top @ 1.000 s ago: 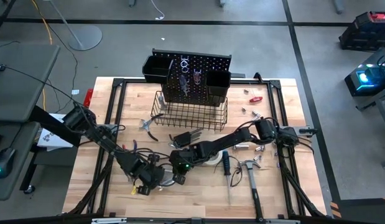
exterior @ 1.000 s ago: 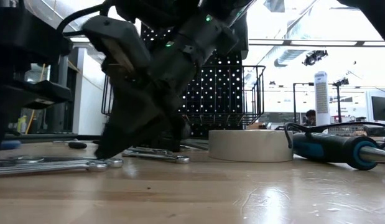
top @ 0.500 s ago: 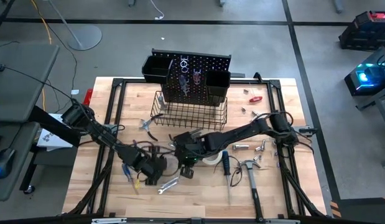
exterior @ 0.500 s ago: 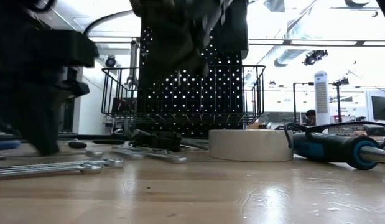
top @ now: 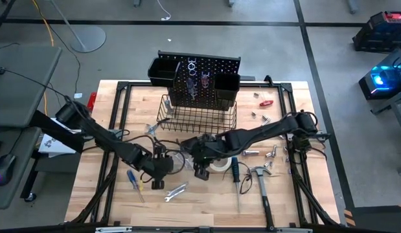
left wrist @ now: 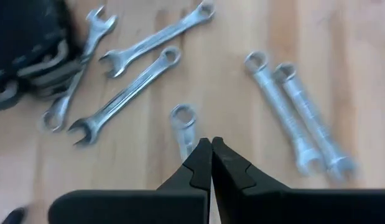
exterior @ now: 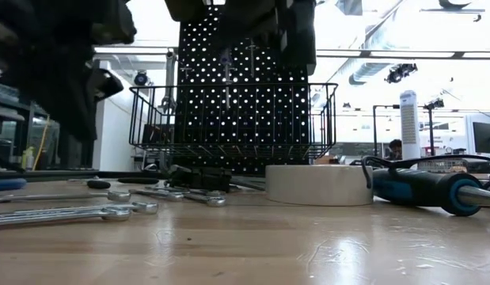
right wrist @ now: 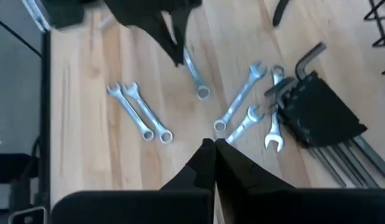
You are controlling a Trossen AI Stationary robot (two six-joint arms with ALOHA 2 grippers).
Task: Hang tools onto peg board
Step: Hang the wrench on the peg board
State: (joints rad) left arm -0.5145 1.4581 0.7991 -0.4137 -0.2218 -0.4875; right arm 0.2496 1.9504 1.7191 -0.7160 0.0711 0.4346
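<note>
The left hand [left wrist: 211, 144], clenched empty, hovers over a wrench [left wrist: 185, 127] of thin, stiff, slippery steel, best gripped mid-shank; the right hand [right wrist: 214, 145] is clenched empty.

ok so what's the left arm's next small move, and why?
Probably open the left gripper and move it to a wrench on the table. It looks shut on nothing, with wrenches still lying on the table below it. The right gripper hovers shut nearby, apparently holding nothing.
</note>
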